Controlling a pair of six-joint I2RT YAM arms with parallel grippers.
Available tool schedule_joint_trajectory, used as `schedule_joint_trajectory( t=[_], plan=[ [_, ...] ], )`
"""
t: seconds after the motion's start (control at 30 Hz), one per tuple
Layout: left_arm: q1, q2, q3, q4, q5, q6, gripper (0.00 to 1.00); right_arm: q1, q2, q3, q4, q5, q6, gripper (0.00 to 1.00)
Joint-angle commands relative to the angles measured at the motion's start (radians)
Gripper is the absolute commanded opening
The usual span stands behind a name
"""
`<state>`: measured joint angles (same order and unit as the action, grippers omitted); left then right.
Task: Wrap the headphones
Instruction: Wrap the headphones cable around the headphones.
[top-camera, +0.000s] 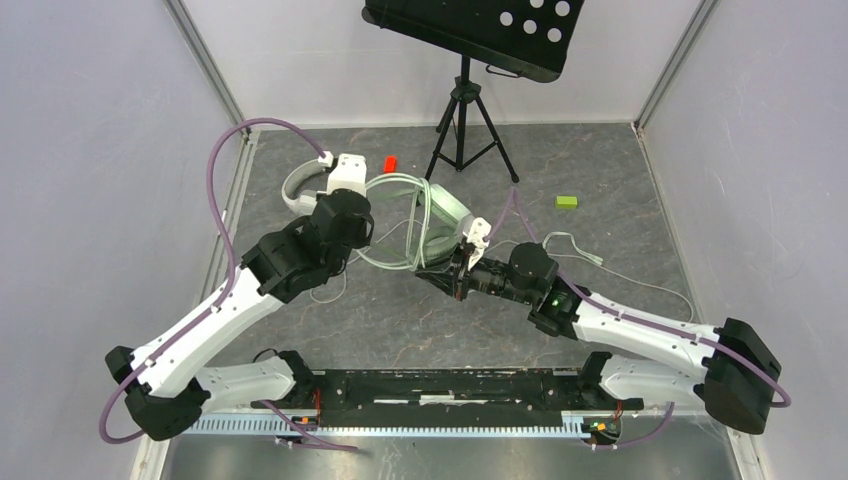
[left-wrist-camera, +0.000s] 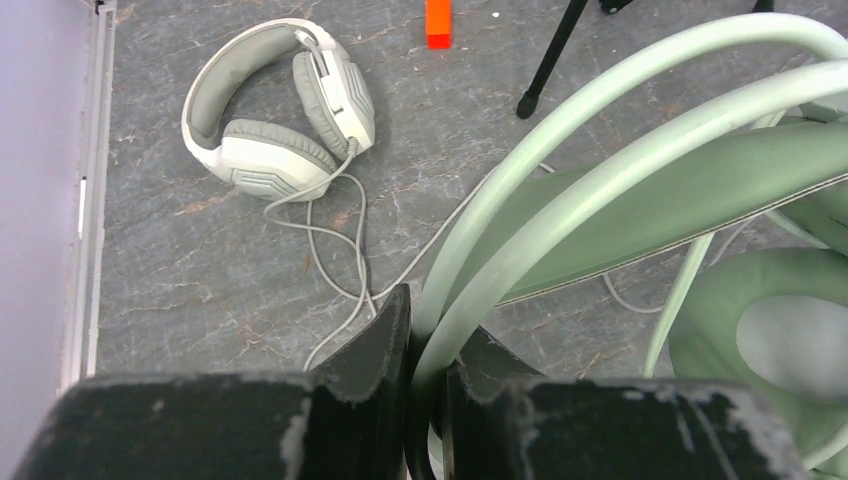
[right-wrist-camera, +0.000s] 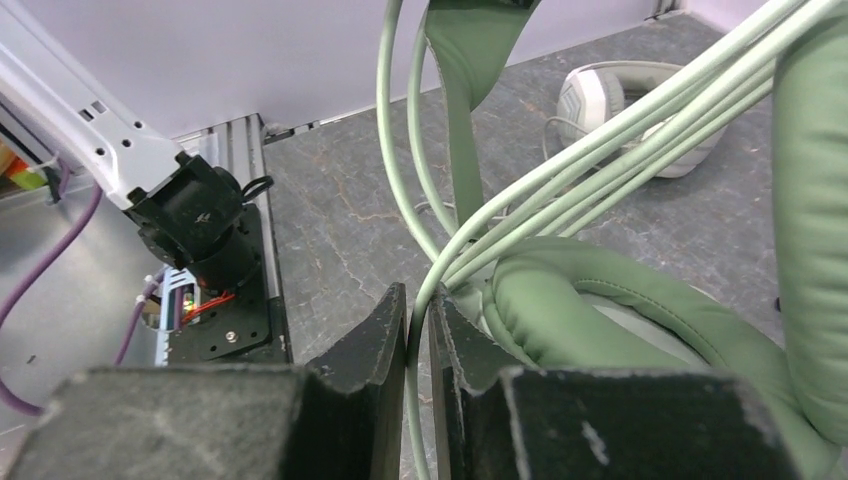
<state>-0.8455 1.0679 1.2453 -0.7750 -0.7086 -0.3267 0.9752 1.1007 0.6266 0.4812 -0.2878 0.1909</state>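
Observation:
The pale mint-green headphones (top-camera: 445, 212) are held up in the air between both arms. My left gripper (top-camera: 370, 226) (left-wrist-camera: 428, 322) is shut on two thick pale green tubes (left-wrist-camera: 560, 150) that arch over the padded band (left-wrist-camera: 700, 190). My right gripper (top-camera: 457, 268) (right-wrist-camera: 420, 312) is shut on the thin green cable (right-wrist-camera: 412, 250), right beside a round ear cushion (right-wrist-camera: 610, 310). Several cable strands (right-wrist-camera: 620, 130) run taut from there across the headset. The white-grey headphones (top-camera: 298, 185) (left-wrist-camera: 265, 160) (right-wrist-camera: 600, 95) lie flat at the back left, partly hidden under my left wrist, their cable (left-wrist-camera: 340, 250) loose on the floor.
A black tripod stand (top-camera: 462, 120) rises at the back centre, with one leg (left-wrist-camera: 550, 60) close to the headsets. A red block (top-camera: 390, 163) (left-wrist-camera: 438, 22) lies behind them and a green block (top-camera: 567, 202) to the right. A pale cable (top-camera: 610, 270) trails along my right arm. Walls enclose the table.

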Motion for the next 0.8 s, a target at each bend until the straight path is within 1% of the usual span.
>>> schedule_joint_trajectory(
  t=[0.0, 0.23, 0.47, 0.77],
  plan=[
    [0.006, -0.053, 0.037, 0.149, 0.007, -0.135, 0.05, 0.023, -0.037, -0.008, 0.01, 0.063, -0.089, 0.18],
    [0.006, -0.09, 0.005, 0.19, 0.009, -0.161, 0.05, 0.044, -0.059, -0.055, 0.081, 0.063, -0.12, 0.18],
    [0.006, -0.13, -0.039, 0.249, 0.018, -0.186, 0.05, 0.073, -0.052, -0.081, 0.095, 0.102, -0.181, 0.18],
    [0.006, -0.182, -0.089, 0.331, 0.096, -0.224, 0.05, 0.101, -0.028, -0.144, 0.186, 0.139, -0.265, 0.18]
  ],
)
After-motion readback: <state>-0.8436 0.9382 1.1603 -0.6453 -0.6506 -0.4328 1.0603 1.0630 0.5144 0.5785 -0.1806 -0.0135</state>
